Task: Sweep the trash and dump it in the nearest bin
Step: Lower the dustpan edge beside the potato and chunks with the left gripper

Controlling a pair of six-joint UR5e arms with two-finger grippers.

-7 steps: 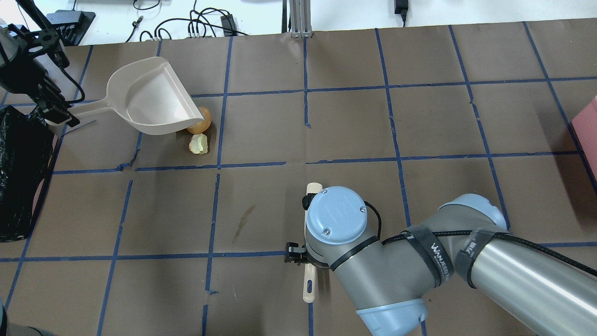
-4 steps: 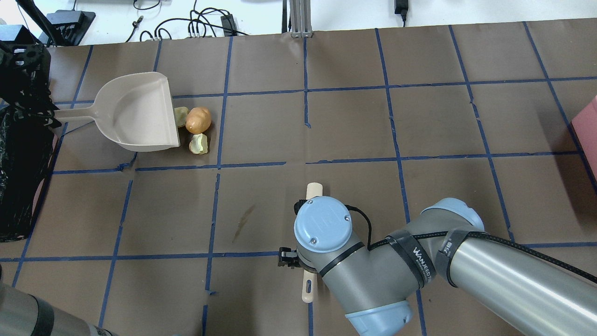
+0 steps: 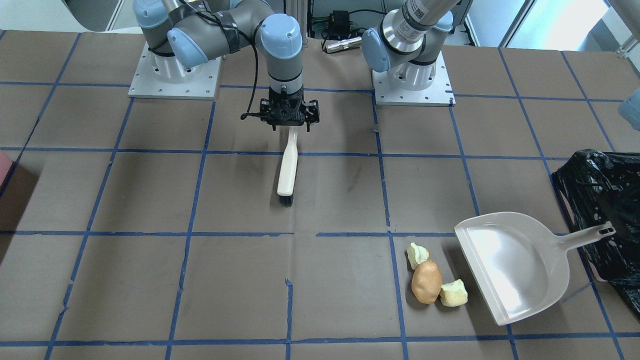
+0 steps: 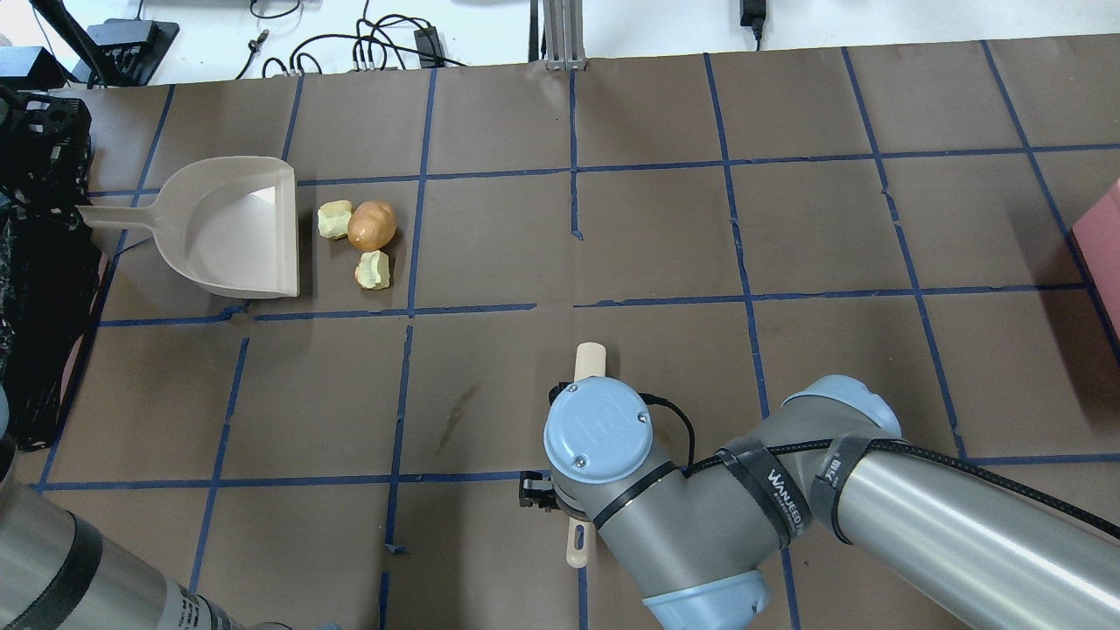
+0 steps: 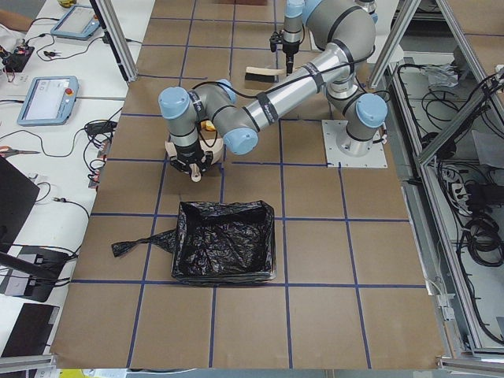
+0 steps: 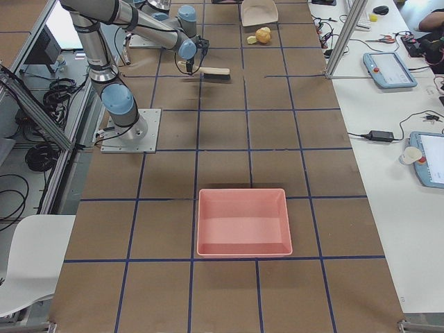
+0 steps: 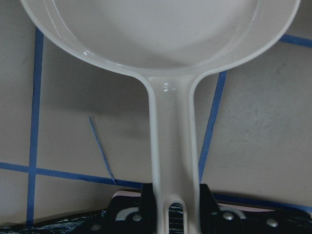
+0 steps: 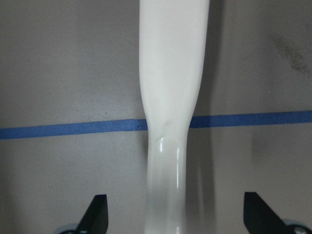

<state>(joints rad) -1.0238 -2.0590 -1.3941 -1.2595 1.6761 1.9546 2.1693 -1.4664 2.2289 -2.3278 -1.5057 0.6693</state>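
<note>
The white dustpan [image 4: 227, 227] is held above the table, its mouth facing the trash. The trash is a tan potato-like lump [image 4: 372, 225] and two pale yellow-green chunks [image 4: 333, 219] [image 4: 373, 269], just outside the pan; they also show in the front view [image 3: 426, 281]. My left gripper [image 7: 170, 204] is shut on the dustpan handle [image 7: 173, 136], over the edge of the black-bagged bin [image 3: 595, 200]. My right gripper [image 8: 175, 214] is open, its fingers [image 8: 97, 214] wide apart on either side of the white brush handle [image 8: 173, 73]. The brush [image 3: 287, 167] lies mid-table.
The bin [image 5: 224, 252] stands at the table's left end, beside the dustpan. A pink tray [image 6: 243, 222] sits at the far right end. Blue tape lines grid the brown table. Cables lie beyond the far edge [image 4: 385, 48].
The dustpan has swung left off the trash and come down level, uncovering the lump and one chunk. My right wrist has shifted a little left over the brush, which has stayed put.
</note>
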